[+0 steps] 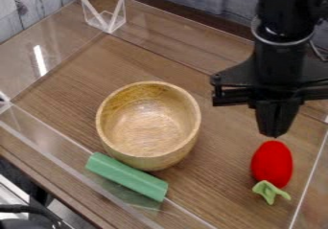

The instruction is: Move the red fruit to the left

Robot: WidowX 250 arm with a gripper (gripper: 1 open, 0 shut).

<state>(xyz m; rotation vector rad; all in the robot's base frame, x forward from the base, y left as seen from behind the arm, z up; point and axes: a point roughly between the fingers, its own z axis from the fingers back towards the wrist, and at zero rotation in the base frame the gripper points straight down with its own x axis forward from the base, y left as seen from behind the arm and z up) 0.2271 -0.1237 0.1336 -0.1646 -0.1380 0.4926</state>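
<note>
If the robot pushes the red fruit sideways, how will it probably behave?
The red fruit will probably roll or turn a little, because its body is rounded and smooth. It may not roll straight, since one end has a leafy green stem that could drag on the table. Its even, matte skin suggests that it is unlikely to be slippery.
</note>
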